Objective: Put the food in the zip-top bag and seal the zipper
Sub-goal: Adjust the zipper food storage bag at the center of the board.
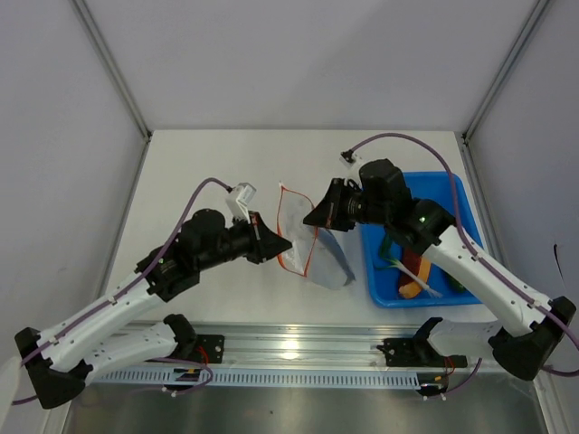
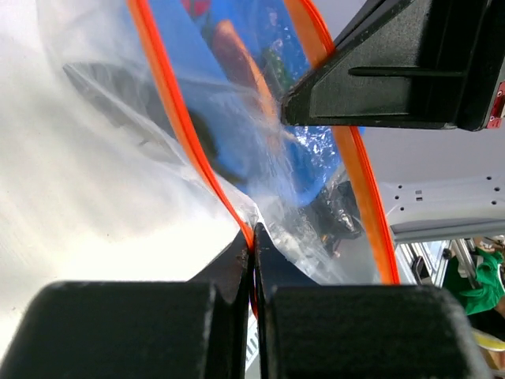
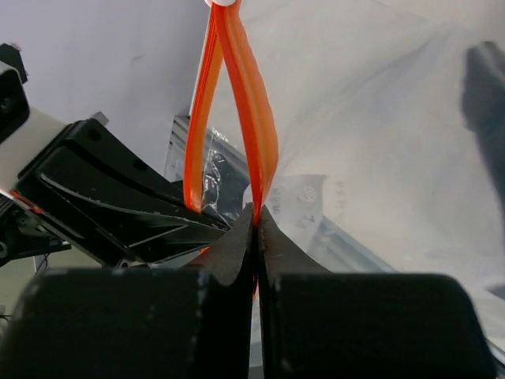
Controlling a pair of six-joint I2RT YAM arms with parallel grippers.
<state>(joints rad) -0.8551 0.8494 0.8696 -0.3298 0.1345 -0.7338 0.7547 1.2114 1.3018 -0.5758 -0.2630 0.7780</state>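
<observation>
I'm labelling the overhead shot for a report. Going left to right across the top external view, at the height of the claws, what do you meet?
Left claw → zip-top bag, pinched at its mouth from both sides → right claw → blue tray.

In the overhead view the right arm crosses the blue tray, and the food shows as red, orange-yellow and green pieces and a spring onion at lower right. In the left wrist view, red and orange shapes at top centre blur behind the zip-top bag, and its zipper runs off the top edge.
</observation>
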